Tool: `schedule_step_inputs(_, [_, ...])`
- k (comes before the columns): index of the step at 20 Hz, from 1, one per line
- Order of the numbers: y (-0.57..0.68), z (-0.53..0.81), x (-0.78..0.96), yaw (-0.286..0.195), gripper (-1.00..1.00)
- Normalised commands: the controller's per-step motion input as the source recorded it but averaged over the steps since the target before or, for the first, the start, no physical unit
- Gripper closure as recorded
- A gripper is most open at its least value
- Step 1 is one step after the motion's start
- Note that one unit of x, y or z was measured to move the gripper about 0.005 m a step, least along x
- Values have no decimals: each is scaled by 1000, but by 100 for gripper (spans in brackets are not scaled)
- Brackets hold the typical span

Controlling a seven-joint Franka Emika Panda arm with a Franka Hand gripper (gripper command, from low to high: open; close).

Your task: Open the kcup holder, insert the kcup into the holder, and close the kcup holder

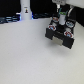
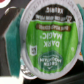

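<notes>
Gripper (image 1: 60, 13): exterior view, poised over the rear of the kcup holder (image 1: 61, 31), with a small green-and-white object between its fingers, judged to be the kcup (image 1: 61, 16); the picture is too coarse to show contact. Kcup holder: black boxy unit on the white table (image 1: 25, 55), toward the exterior view's right, its tray apparently drawn out with several pods with coloured tops seated in round slots. Progress, as a judgement: opening done; insertion in hand, the kcup above the tray and not yet seated; closing left. Open room: wide bare table on the exterior view's left and in front of the holder; a white bottle-like item (image 1: 26, 10) stands well apart at the back edge. Wrist view: the kcup (image 2: 50, 37) fills the picture, green foil lid reading "Dark Magic", white rim all round, clamped close under the camera; the fingers' teal pads are plainly visible on both sides of it. Dark, blurred shapes below, probably the holder; slot alignment cannot be told.
</notes>
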Motion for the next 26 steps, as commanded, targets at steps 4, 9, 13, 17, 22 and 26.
schedule_step_inputs(4, [-6, -160, -4, 5, 100])
schedule_step_inputs(9, [13, -187, 28, 6, 100])
schedule_step_inputs(13, [12, -157, 30, 5, 100])
schedule_step_inputs(17, [75, 300, 179, 0, 100])
schedule_step_inputs(22, [180, 360, 274, 0, 100])
schedule_step_inputs(26, [257, 188, 189, 0, 100])
